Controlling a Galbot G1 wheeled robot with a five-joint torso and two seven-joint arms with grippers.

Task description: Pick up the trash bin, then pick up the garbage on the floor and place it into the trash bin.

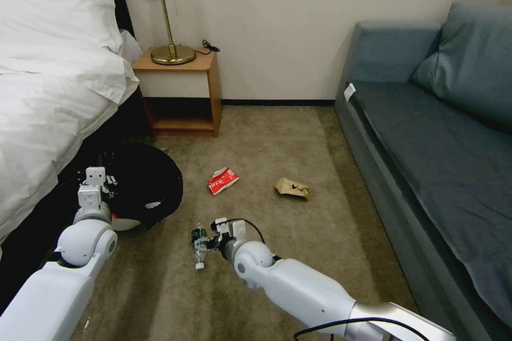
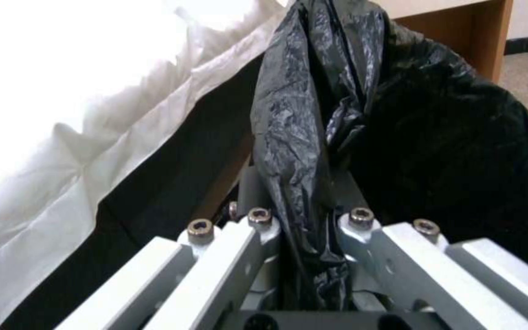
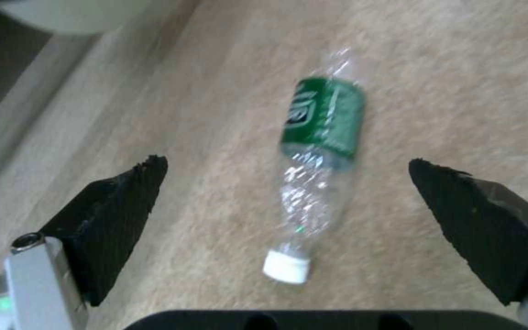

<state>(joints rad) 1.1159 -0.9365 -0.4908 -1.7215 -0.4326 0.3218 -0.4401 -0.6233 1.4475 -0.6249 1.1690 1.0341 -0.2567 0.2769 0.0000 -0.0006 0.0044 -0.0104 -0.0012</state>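
The bin (image 1: 143,192) sits on the carpet (image 1: 298,144) right beside the bed (image 1: 48,90), in front of the nightstand (image 1: 181,90) w/ the brass lamp (image 1: 168,16). Its black bag (image 2: 313,114) covers the rim; a sliver of white wall shows low down. L gripper (image 1: 102,177) is at the bin's bed-side edge, clamped tight on a bunched fold of the bag, which runs straight between the 2 fingers (image 2: 362,220) in the left wrist view. Whether it also pinches the plastic rim under the bag: can't tell.

Garbage relative to the bin:
- Clear bottle (image 1: 199,248) w/ green label: lying flat on the carpet, nearest, just off the bin on the side away from the bed, white cap end pointing toward the robot.
- Red & white packet (image 1: 222,180): farther out from the bin, toward the sofa (image 1: 426,144).
- Tan paper bag (image 1: 292,188): farther still, between packet & sofa.

R gripper (image 1: 205,244) hovers right at the bottle, jaws spread wide, nothing held. In the right wrist view the bottle (image 3: 316,160) lies between the 2 black pads (image 3: 117,215), apart from both, gripper (image 3: 288,183) above it.
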